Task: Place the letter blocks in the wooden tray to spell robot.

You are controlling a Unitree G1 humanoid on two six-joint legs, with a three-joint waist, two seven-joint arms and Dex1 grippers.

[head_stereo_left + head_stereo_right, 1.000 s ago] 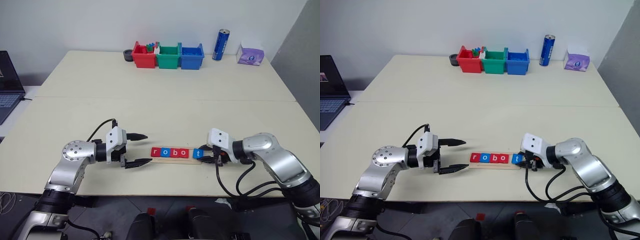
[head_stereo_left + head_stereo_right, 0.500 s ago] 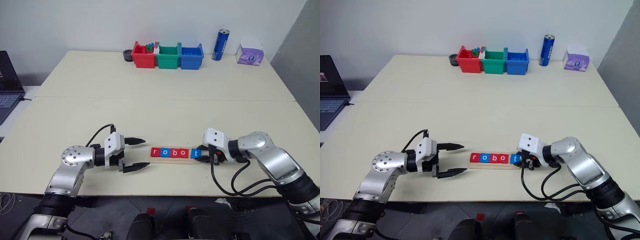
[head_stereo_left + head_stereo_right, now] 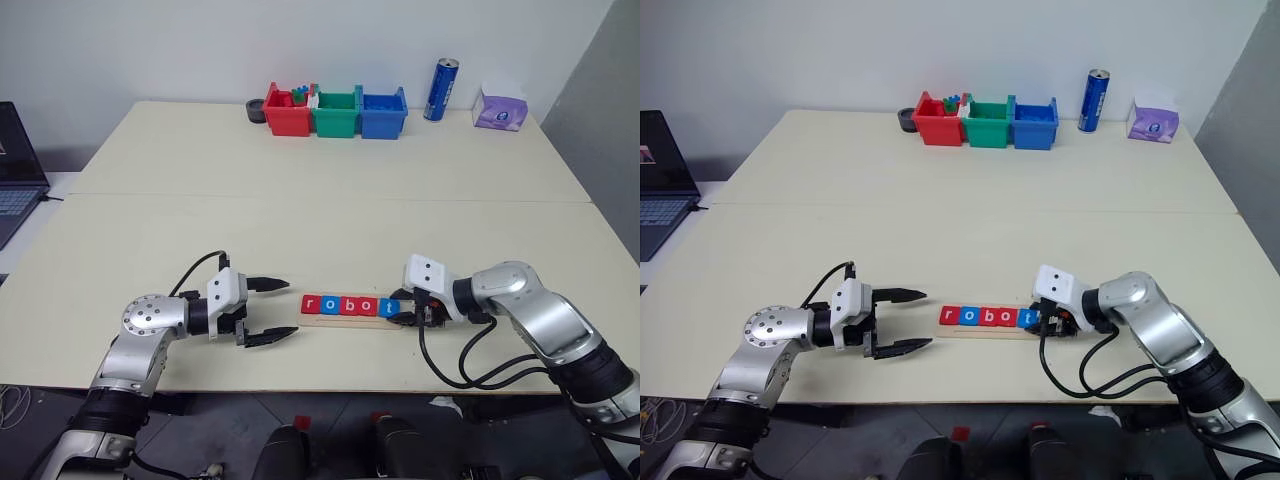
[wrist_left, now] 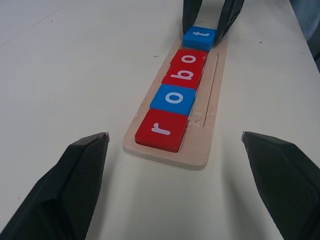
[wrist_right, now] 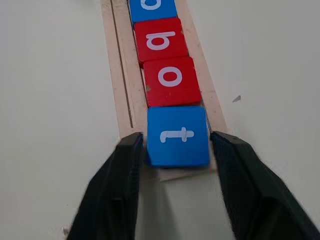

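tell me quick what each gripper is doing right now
Left gripper: open, holding nothing.
Right gripper: fingers on either side of the blue t block, small gaps showing; grip cannot be told.

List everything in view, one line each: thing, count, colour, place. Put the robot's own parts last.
letter blocks: five, red and blue, in a row spelling robot in the tray
wooden tray: one, light wood, near table edge between the grippers
table: one, cream
bins: three, red, green, blue, far edge
can: one, blue, right of bins
tissue box: one, purple, far right
laptop: one, dark, left
left gripper: fingers open, left of tray
right gripper: fingers either side of the t block
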